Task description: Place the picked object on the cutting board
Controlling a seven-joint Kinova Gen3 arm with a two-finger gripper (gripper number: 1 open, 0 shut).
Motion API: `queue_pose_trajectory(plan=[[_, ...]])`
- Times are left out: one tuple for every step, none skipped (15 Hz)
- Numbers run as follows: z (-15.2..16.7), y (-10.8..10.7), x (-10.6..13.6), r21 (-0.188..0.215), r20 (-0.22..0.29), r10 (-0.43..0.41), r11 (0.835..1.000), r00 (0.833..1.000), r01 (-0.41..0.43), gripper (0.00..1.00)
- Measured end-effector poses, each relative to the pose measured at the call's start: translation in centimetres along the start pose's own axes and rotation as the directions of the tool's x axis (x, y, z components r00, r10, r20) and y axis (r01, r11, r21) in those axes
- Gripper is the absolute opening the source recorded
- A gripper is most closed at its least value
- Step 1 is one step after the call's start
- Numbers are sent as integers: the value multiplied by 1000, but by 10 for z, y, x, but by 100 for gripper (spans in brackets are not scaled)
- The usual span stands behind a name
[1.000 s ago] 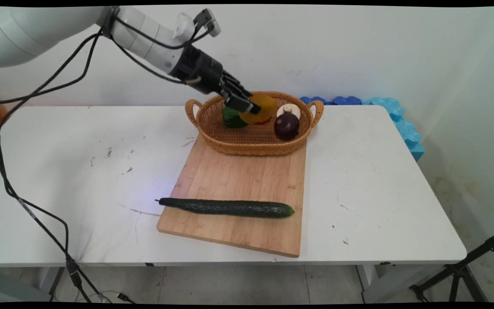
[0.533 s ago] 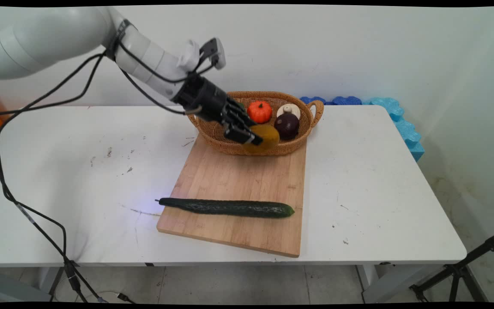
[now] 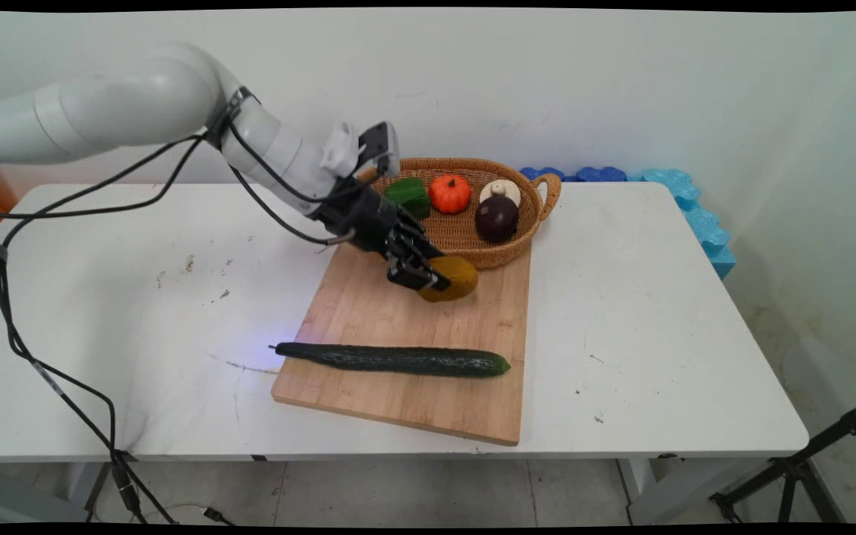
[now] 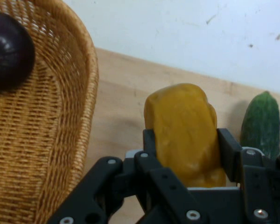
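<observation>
Pepper [image 3: 452,278] pinched in the gripper [image 3: 428,279] over the board [image 3: 398,312].

Yellow pepper sits clamped between both fingers [image 4: 228,149], just outside the basket [image 3: 472,249] rim and above bare wood. No legible writing shows anywhere. Open board lies between it and the cucumber [image 3: 398,360] along the near edge. Green pepper [image 3: 407,196], pumpkin [image 3: 449,193], mushroom [image 3: 501,190] and onion [image 3: 496,217] sit in the basket.
</observation>
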Motion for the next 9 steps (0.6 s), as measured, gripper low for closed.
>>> queue_pose_trajectory(plan=[[4,0,-3,1,5,5,1000,1000,-5,0],[8,0,-6,2,10,10,1000,1000,-10,0],[11,0,-9,5,14,14,1000,1000,-15,0],[14,0,-11,7,17,18,1000,1000,-18,0],[17,0,-13,9,20,20,1000,1000,-21,0],[20,0,-15,11,23,23,1000,999,-23,0],[22,0,-17,12,26,24,1000,999,-24,0],[23,0,-17,12,27,25,1000,999,-25,0],[25,0,-19,13,29,25,1000,999,-26,0]])
